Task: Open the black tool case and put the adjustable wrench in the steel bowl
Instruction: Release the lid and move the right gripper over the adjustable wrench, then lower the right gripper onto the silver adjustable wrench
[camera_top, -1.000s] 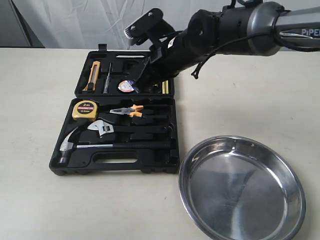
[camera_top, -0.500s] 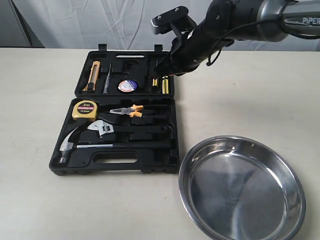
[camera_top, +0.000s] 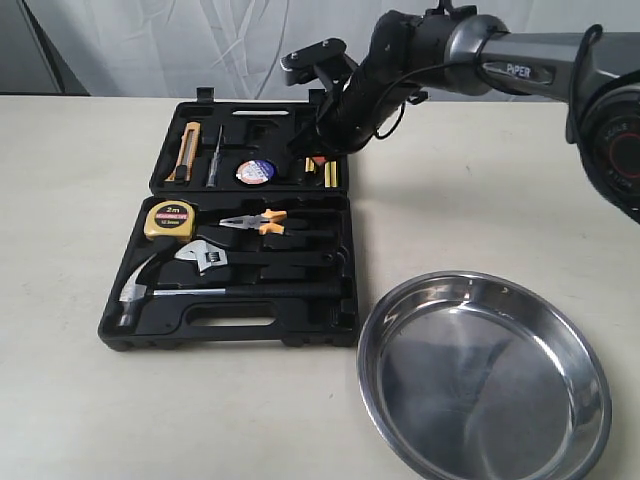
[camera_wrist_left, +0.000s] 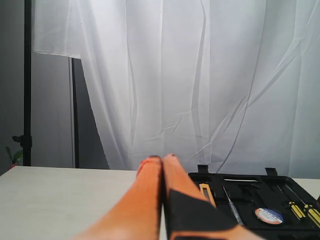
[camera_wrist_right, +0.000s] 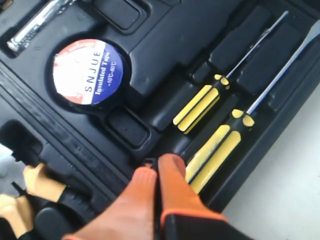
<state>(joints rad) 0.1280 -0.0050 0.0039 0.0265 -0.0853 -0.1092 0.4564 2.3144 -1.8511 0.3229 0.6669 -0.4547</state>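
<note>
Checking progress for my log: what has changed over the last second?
The right tool, shut and empty, moved across the open black plastic tool case from the tape roll to the yellow-handled screwdrivers. The silver-headed adjustable wrench and shiny steel bowl stayed put.

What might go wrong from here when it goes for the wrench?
The adjustable wrench lies squeezed between the pliers and hammer, so the right hand, shut beside the screwdrivers, may catch a neighbour. Seated in its recess, the wrench might also drag the black tool case up with it.
</note>
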